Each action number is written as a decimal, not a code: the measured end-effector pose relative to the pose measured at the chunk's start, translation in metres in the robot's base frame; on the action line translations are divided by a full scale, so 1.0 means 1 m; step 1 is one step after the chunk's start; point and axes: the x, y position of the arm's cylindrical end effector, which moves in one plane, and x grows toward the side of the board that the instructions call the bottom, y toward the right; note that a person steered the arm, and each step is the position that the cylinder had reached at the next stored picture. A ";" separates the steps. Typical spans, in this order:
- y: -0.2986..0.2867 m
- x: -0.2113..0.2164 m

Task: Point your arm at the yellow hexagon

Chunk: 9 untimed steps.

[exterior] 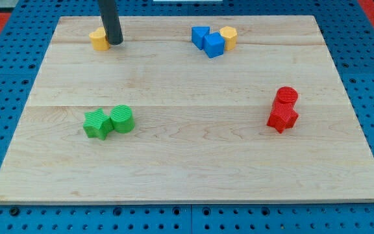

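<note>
You have no claw to open or shut here, only my tip (115, 43). It touches a yellow block (97, 39) near the tabletop's (187, 162) top left corner, so it points there. Another yellow block (229, 36) sits along the top edge; that one is the hexagon.

My tip (115, 42) rests low, rod nearly upright at the view's top-left

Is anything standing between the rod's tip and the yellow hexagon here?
The blue blocks do. My tip is right against the yellow heart at the view's top left. The other yellow block sits beside the blue blocks, far to the view's right.
</note>
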 end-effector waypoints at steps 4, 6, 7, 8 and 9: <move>0.266 0.088; 0.321 0.009; 0.315 -0.046; 0.287 -0.049; 0.244 -0.046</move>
